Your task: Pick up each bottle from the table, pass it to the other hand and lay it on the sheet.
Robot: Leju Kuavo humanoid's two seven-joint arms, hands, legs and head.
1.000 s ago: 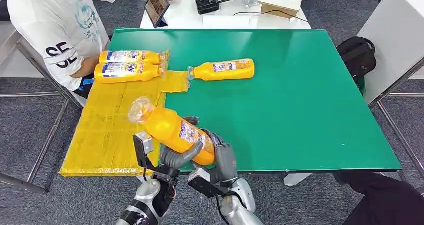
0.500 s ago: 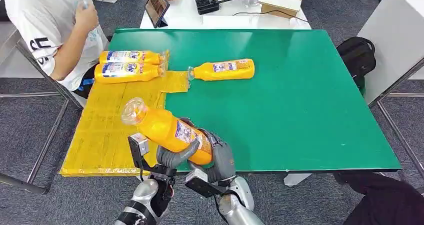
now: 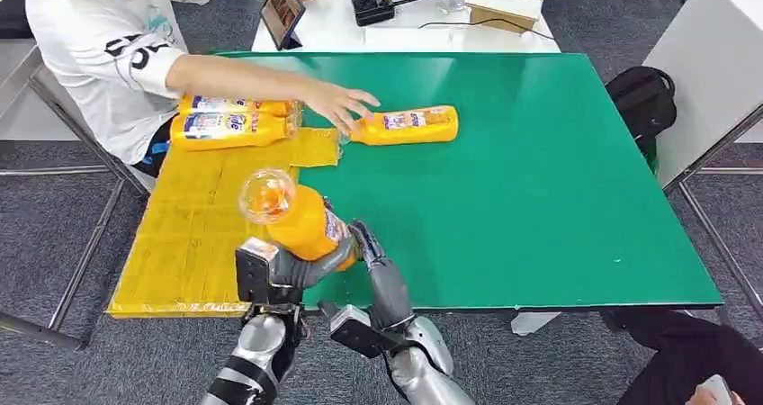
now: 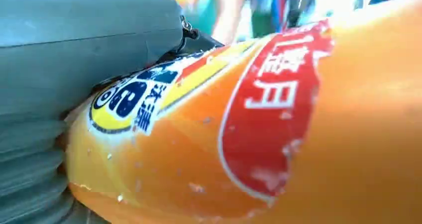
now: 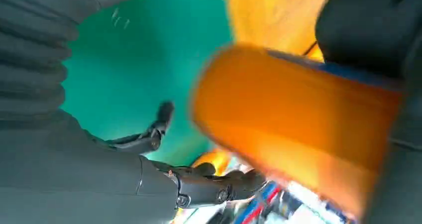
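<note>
Two bottles (image 3: 236, 118) lie on the yellow sheet (image 3: 193, 220) at 10 o'clock of the green counter (image 3: 540, 180). The left hand (image 3: 286, 270) grips a raised orange bottle (image 3: 301, 218), cap toward the camera. Beside it the right hand (image 3: 376, 263) has fingers spread, holding nothing. A person's hand (image 3: 342, 106) touches another bottle (image 3: 407, 124) at 12 o'clock.

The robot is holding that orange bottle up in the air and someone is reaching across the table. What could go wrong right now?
The orange bottle is between the left robot hand and right robot hand, above the table's near edge; a loose grip might drop it on the floor. The person's hand is reaching toward the bottle on the table, so the arms could meet it.
</note>
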